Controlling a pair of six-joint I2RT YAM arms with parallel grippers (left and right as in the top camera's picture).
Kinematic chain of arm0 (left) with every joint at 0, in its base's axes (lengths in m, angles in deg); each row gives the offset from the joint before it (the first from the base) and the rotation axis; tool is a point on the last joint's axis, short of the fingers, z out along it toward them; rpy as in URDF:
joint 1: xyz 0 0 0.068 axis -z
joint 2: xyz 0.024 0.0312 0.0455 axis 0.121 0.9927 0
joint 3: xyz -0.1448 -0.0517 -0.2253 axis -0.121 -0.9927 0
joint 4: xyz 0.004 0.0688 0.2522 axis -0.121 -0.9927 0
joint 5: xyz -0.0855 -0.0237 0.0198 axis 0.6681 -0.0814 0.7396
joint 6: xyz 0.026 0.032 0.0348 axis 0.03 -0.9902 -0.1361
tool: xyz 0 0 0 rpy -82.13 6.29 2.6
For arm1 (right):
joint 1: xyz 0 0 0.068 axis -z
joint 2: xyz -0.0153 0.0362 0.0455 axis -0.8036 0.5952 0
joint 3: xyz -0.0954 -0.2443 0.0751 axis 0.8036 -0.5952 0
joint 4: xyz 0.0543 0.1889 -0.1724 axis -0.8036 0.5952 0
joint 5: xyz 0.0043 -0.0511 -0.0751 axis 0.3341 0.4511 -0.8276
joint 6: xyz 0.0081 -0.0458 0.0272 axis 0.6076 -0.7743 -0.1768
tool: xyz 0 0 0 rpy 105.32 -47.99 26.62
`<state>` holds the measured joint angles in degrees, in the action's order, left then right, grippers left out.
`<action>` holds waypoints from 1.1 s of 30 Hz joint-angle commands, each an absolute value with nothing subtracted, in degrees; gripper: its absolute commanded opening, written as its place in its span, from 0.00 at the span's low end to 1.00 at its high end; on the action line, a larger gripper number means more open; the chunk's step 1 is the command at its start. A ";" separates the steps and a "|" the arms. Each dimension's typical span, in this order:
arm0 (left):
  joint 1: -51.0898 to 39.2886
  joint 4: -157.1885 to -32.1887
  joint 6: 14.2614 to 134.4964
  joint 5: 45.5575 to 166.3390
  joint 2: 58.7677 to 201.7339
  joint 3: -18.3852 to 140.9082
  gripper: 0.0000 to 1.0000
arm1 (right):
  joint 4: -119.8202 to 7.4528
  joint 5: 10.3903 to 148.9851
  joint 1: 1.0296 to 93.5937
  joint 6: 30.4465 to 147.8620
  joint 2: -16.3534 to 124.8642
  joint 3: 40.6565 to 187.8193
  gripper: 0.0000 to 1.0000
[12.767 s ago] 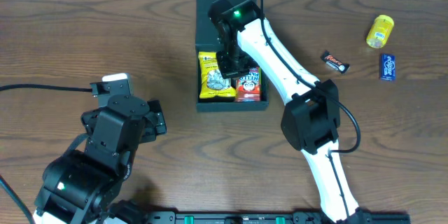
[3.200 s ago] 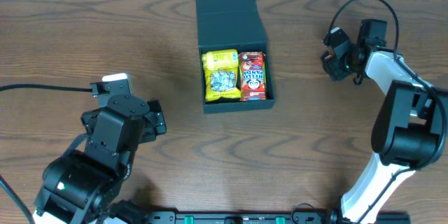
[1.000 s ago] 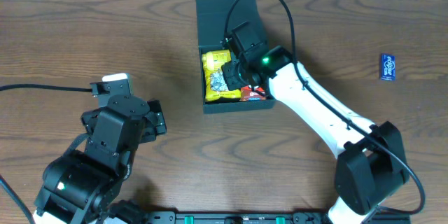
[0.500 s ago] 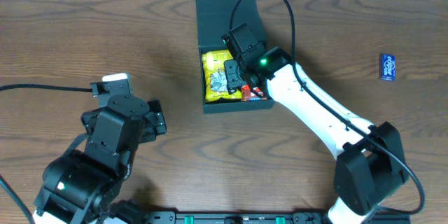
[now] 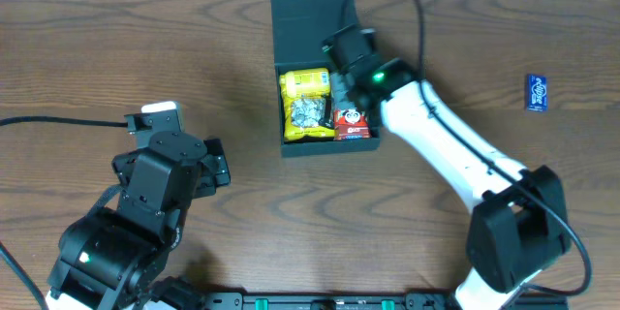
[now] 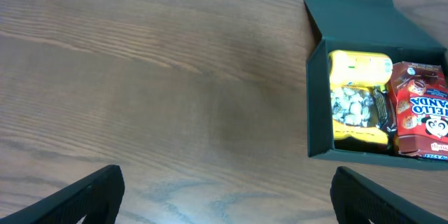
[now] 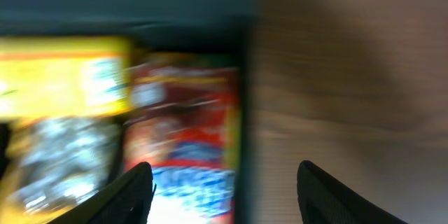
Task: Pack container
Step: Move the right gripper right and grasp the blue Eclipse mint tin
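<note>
Counted on the table [image 5: 97, 39]: one box [image 5: 310, 15], two arms, four snacks inside the box, one snack outside it

Box: dark charcoal, square, resting on the table, open, lid flap folded back flat behind it

Inside the box, side by side:
- yellow can and yellow pack [image 5: 305, 107] filling the left half
- red pack [image 5: 351, 121] filling the right half, partly covered from above by the right wrist
- dark bar [image 6: 382, 110], small, wedged in the gap between the yellow and red packs, seen only from the left wrist

Outside: one blue pack [image 5: 538, 92], lying flat, well to the right of the box

Right arm [image 5: 455, 150]: white, stretched on a slant from the near right of the box up to it, wrist above the box's right side

Right claw [image 7: 227, 196]: fingers spread wide, gripping nothing, poised over the red pack and the box's right wall, in a blurred wrist view

Left arm [image 5: 145, 203]: black, folded up, near and to the left of the box, well apart from it

Left claw [image 6: 224, 203]: fingers spread wide, empty, over bare wood left of the box
</note>
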<state>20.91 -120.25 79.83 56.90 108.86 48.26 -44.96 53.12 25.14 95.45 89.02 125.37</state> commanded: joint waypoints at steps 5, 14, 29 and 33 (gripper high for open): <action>20.75 -120.29 79.05 55.87 108.82 48.74 0.95 | -43.04 49.54 39.89 95.27 89.54 125.70 0.69; 20.75 -120.29 79.05 55.87 108.82 48.74 0.95 | -43.28 49.60 58.80 87.91 89.57 125.29 0.76; 20.75 -120.29 79.05 55.87 108.82 48.74 0.95 | -59.47 71.72 77.81 65.07 89.57 112.65 0.79; 20.75 -120.29 79.05 55.87 108.82 48.74 0.95 | -67.04 72.62 78.69 58.38 89.57 108.41 0.85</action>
